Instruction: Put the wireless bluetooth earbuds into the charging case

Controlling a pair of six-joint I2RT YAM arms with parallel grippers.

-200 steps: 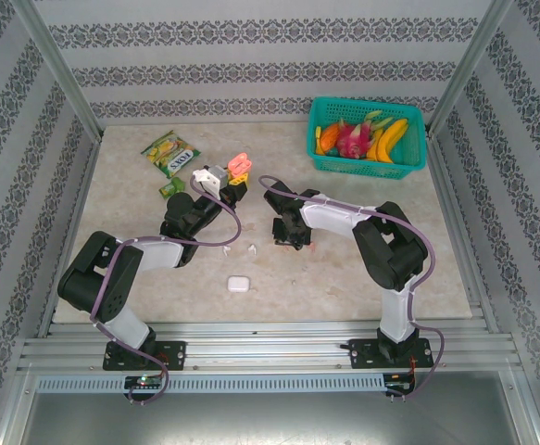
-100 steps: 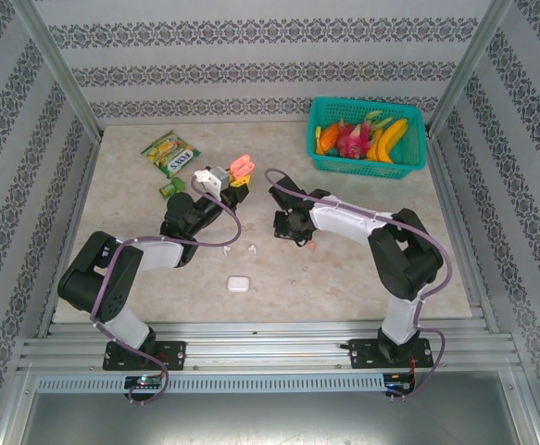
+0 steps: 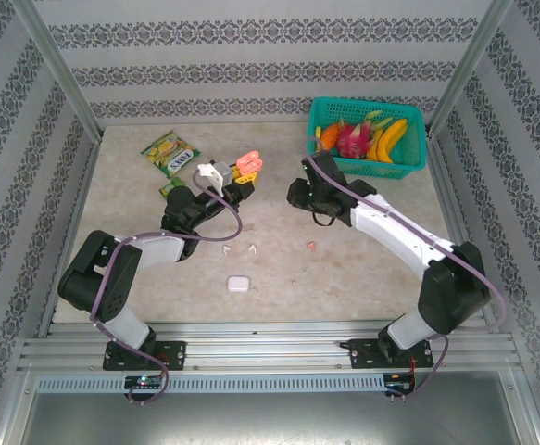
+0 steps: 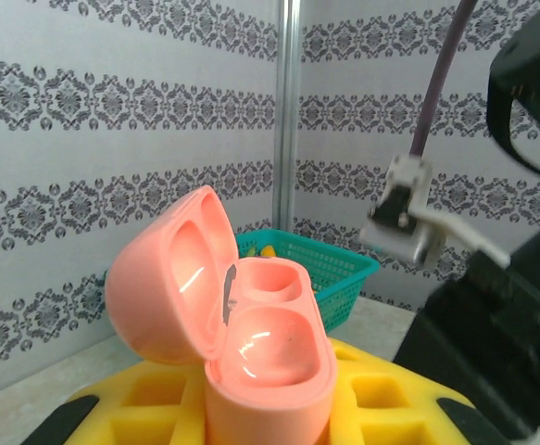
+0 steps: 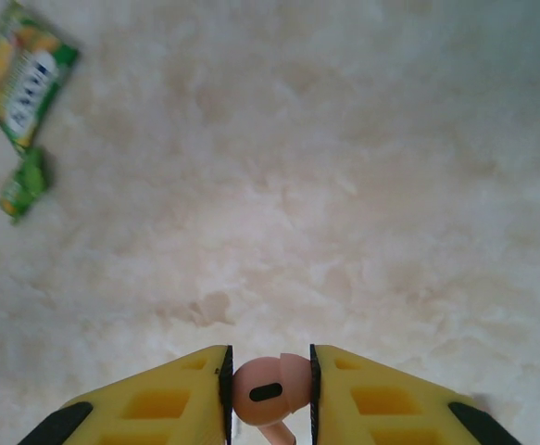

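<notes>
My left gripper [image 3: 236, 184] is shut on the open coral-pink charging case [image 3: 245, 165] and holds it upright above the table. In the left wrist view the case [image 4: 268, 362] stands between the yellow fingers [image 4: 149, 403], its lid [image 4: 163, 278] swung back and both wells empty. My right gripper [image 5: 269, 394] is shut on a coral-pink earbud [image 5: 270, 389], raised over bare table. From above, the right gripper [image 3: 299, 193] hangs just right of the case. A second coral-pink earbud [image 3: 312, 246] and two white earbuds [image 3: 251, 248] lie on the table.
A closed white case [image 3: 238, 284] lies near the front. A teal basket [image 3: 416, 165] of toy fruit stands at the back right. A green snack packet [image 3: 170, 153] and a small green packet [image 3: 169, 188] lie at the back left, also seen from the right wrist [image 5: 24, 74].
The right arm has lifted from the table's middle with the coral-pink earbud and swung back and right, stretching out. The left gripper has shifted the case slightly right.
</notes>
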